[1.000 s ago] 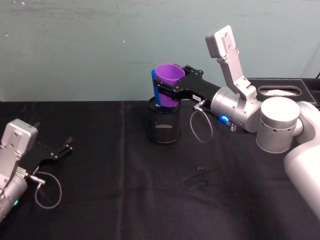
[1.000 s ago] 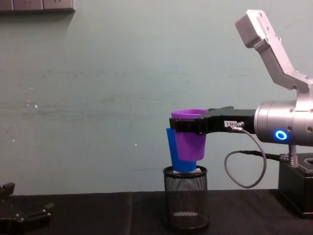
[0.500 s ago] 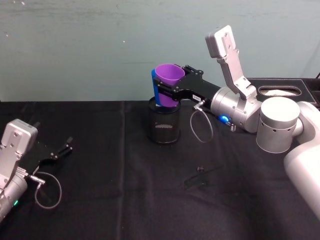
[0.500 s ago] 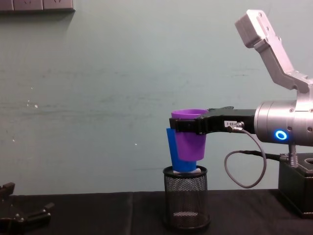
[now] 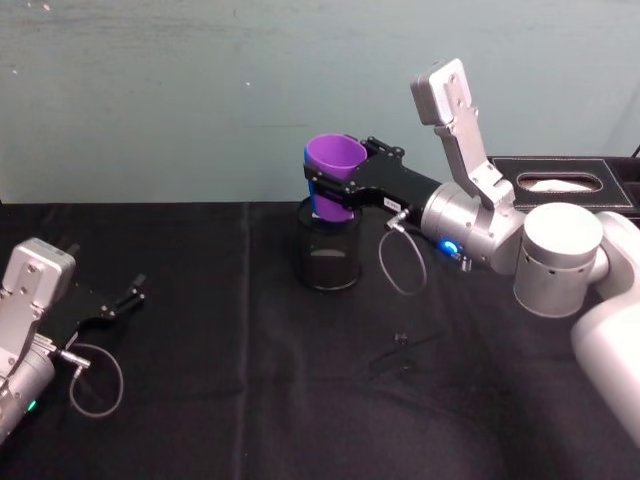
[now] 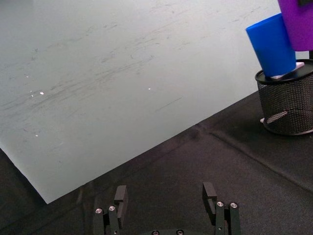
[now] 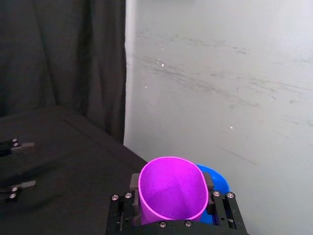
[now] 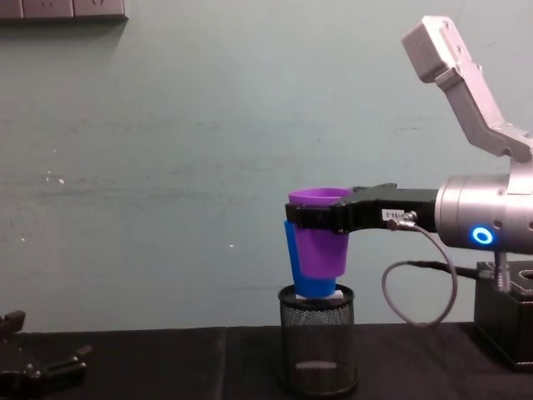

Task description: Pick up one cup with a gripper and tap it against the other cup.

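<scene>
Tap purple cup [image 5: 333,158], clamped in right gripper [image 5: 335,190] jaws, gently on blue cup [image 6: 271,46], sparing mesh holder [image 8: 316,342]; left gripper [image 6: 165,193] wide-jawed, parked.

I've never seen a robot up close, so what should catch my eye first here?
The right gripper, on a silver arm with a glowing blue ring, reaches over the table's middle, shut on a purple cup held in the air. Right beside it a blue cup stands on a black mesh holder on the black table. The left gripper sits open, low at the table's left side.
</scene>
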